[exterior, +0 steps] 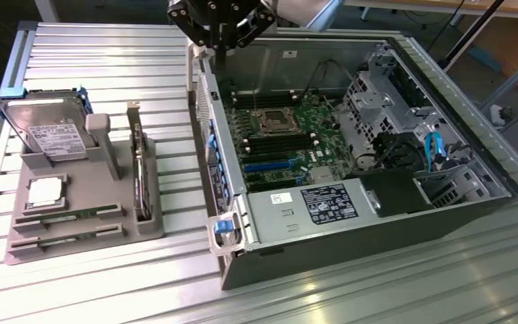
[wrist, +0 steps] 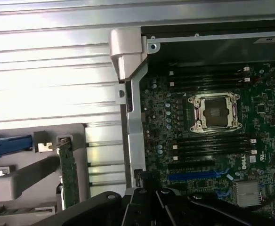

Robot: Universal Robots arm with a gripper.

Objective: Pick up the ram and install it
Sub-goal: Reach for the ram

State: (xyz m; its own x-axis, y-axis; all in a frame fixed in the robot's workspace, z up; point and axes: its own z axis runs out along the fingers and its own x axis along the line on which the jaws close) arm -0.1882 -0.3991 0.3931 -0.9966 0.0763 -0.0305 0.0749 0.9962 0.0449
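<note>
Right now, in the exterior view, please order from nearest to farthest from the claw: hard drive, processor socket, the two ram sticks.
1. Processor socket, inside the computer case, closest to the claw.
2. Hard drive, standing at the far end of the grey tray, exterior view's left.
3. Ram sticks, lying at the tray's near end.

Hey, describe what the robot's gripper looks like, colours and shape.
The gripper is black throughout: angular linked bars with round pivot points, narrowing towards the tip. From the wrist view its body reads as dark, rounded, slightly shiny plates. I can't make out any markings or cables on it.
</note>
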